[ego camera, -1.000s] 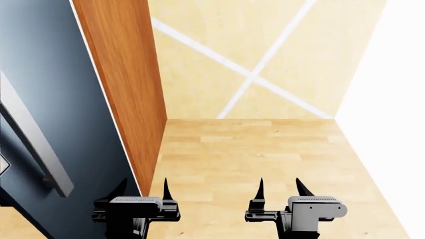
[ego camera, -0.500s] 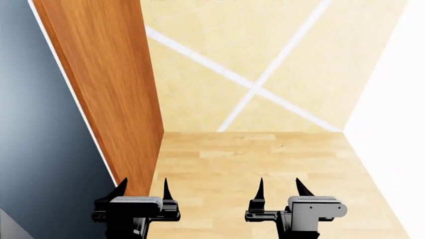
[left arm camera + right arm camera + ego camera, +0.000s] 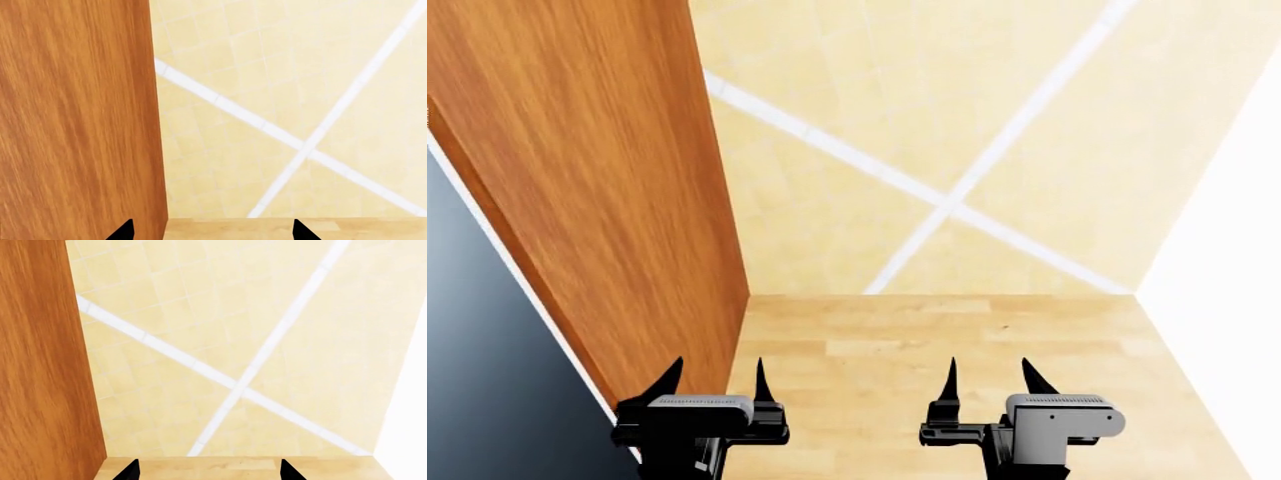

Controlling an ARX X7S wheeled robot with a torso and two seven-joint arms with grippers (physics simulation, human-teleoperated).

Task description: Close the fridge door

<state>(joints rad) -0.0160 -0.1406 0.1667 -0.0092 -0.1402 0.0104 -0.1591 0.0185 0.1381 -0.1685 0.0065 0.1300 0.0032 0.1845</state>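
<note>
The fridge door (image 3: pixel 487 360) is a glossy dark blue-black panel with a thin pale edge strip, at the far left of the head view; its handle is out of view. My left gripper (image 3: pixel 711 378) hangs open just right of that edge, in front of the orange-brown wood-grain panel (image 3: pixel 601 190), holding nothing. My right gripper (image 3: pixel 988 375) is open too, over the wooden floor (image 3: pixel 948 350). Each wrist view shows only two black fingertips (image 3: pixel 123 231) (image 3: pixel 130 470) spread wide at the frame's edge. The fridge door does not appear in either wrist view.
The wood-grain panel (image 3: pixel 73 120) (image 3: pixel 40 355) stands upright between the fridge door and a yellow tiled wall (image 3: pixel 934 140) crossed by white stripes. A white wall (image 3: pixel 1228 280) borders the right side. Light wooden floor stretches ahead of both grippers.
The view has moved forward: the fridge door slid toward the left edge and its grey handle left the frame. The wood-grain panel now fills more of the left. Both grippers stay open.
</note>
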